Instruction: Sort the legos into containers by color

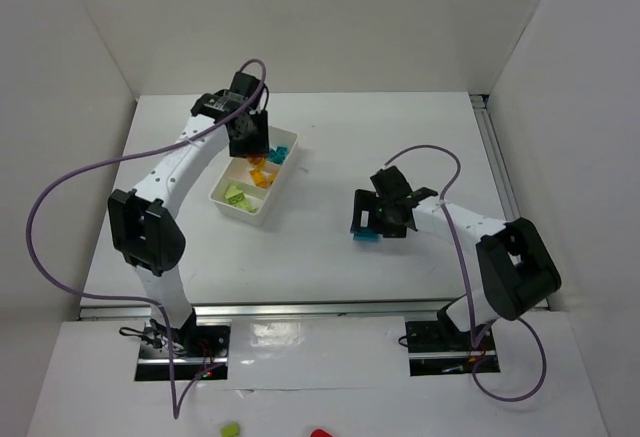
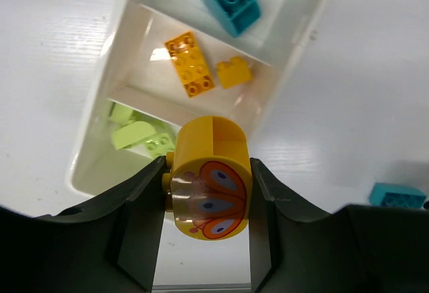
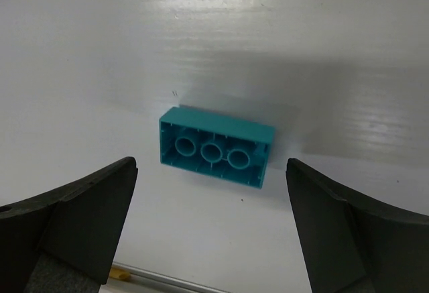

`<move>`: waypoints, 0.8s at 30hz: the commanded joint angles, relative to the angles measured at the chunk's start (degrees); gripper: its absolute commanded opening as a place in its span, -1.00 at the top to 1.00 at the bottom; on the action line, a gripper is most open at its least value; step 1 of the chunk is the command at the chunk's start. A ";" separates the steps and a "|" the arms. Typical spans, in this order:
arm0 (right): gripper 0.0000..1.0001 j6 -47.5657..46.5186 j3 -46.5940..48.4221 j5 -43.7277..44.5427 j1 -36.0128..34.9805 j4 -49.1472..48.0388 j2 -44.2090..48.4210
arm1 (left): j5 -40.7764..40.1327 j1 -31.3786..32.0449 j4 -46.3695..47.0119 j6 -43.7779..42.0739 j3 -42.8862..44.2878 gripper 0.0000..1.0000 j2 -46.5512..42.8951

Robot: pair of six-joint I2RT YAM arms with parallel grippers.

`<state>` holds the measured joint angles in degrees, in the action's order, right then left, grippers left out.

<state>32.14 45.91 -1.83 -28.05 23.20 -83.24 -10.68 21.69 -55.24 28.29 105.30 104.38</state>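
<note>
From above, your left gripper (image 1: 252, 147) hangs over the white tray (image 1: 246, 215), while your right gripper (image 1: 382, 223) hovers above a teal brick (image 1: 368, 236) on the table (image 1: 330, 147), well apart from the tray. In the left wrist view, the jaws are clenched on the studded face and opposite flat face of a yellow round brick (image 2: 211, 182) above the tray's near rim; it looks light, hard and slick, so it may twist. In the right wrist view, the teal brick lies hollow side up between jaws spread wide and touching nothing, and, stiff and light, it is best pinched across two flat opposite walls
</note>
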 commanded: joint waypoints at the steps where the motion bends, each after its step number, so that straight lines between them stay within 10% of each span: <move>1: -0.99 1.43 4.00 4.02 -2.35 -3.25 -2.62 | -0.57 -2.79 -1.27 -1.75 -0.96 0.18 1.96; 15: -0.75 4.60 6.03 10.00 -5.35 -2.63 -6.49 | -1.63 -6.22 2.95 -1.14 -1.58 0.04 12.60; 20: -0.52 3.46 6.03 10.00 -5.35 -2.73 -5.97 | -2.15 -6.22 3.56 -1.14 -1.58 -0.76 14.01; 24: -0.22 2.93 7.78 9.47 -5.87 -2.72 -5.97 | -2.68 -6.22 3.56 -1.14 0.52 -0.89 13.23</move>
<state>35.46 50.35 6.70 -33.08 21.74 -89.45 -12.16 15.35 -52.25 27.27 103.63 118.87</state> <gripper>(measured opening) 0.637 0.933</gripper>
